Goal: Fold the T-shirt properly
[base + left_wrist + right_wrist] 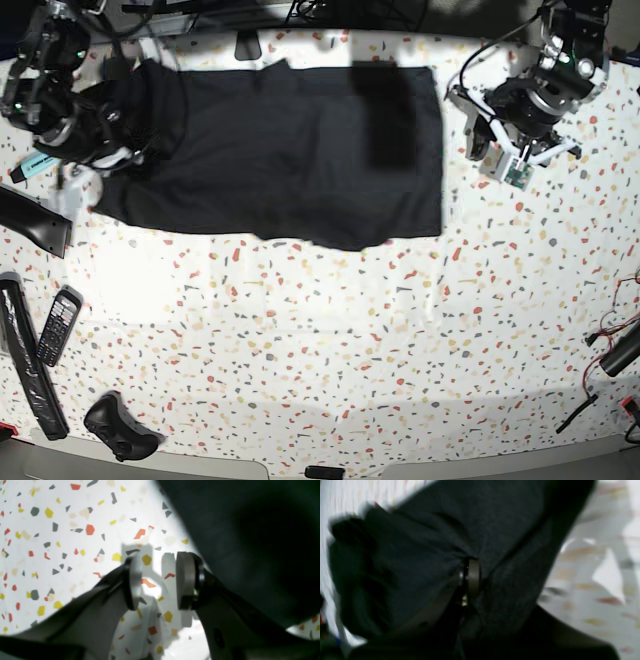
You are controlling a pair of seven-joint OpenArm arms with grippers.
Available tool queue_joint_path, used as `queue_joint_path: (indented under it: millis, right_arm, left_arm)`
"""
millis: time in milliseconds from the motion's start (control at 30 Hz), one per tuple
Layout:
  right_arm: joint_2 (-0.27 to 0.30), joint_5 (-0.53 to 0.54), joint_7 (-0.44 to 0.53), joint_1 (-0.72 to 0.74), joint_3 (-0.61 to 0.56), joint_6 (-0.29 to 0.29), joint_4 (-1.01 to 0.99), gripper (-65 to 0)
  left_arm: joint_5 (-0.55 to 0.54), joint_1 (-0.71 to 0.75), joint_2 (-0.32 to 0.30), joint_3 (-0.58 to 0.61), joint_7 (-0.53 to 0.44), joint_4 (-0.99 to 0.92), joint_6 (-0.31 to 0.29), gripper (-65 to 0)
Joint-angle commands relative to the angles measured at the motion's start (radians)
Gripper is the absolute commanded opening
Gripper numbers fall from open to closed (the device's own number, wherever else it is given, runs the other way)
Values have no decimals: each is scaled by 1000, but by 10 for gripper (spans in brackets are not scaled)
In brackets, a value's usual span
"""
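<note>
Up in the top half of the base view, the T-shirt [290, 150] is lying spread flat on the speckled table [330, 340], plain black side up, with its long edges running left to right. The right gripper [470, 580] is over at the left end of the cloth in that view, and from its wrist cam I can see the jaws pinched down on a bunch of black fabric, wrinkles fanning out from the pinch. So that side has a hold on the shirt. The picture is smeary though, so I can't say how many layers it's got.

The left gripper [156, 580] is just off the right-hand edge of the shirt, jaws standing part open with nothing between them, only bare tabletop. The dark cloth fills the upper right of its wrist view, close to one pad [185, 580] but not in the gap.

My take on doing this step well: I wouldn't lift with just one side pinned, or the far end will drag and skew. I'd bring the open claw onto the matching corner, get a clean bite on the hem, then raise both together and lay the fold over evenly. The remotes [55, 330] at lower left are well clear.
</note>
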Motion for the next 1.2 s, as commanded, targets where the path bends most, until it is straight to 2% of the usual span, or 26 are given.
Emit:
queue_joint_path:
  millis: [0, 67, 200, 433, 667, 933, 1000, 1167]
  right_arm:
    - [4, 61, -23, 11, 1, 13, 50, -650]
    - [-15, 105, -69, 11, -1, 13, 116, -650]
    - [-87, 118, -68, -8, -51, 12, 244, -650]
    - [-183, 106, -49, -6, -300, 9, 318, -650]
    - [-290, -112, 29, 44, -528, -53, 317, -650]
    - [-409, -282, 121, 54, -714, -102, 314, -650]
    - [-424, -314, 138, 53, -750, -119, 301, -650]
    - [-451, -317, 158, 54, -821, -120, 229, -650]
  left_arm:
    - [-4, -2, -11, -3, -16, 16, 1, -430]
    - [-4, -2, -12, -3, -16, 16, 1, -430]
    - [-4, 1, -11, -3, -16, 16, 2, -430]
    - [-4, 11, -11, -3, -16, 16, 2, -430]
    - [-4, 23, -11, -3, -15, 16, 2, -430]
    - [-5, 23, -11, -3, -14, 16, 2, -430]
    - [-5, 26, -11, -3, -15, 16, 2, -430]
    - [-4, 34, -11, -3, -15, 16, 0, -430]
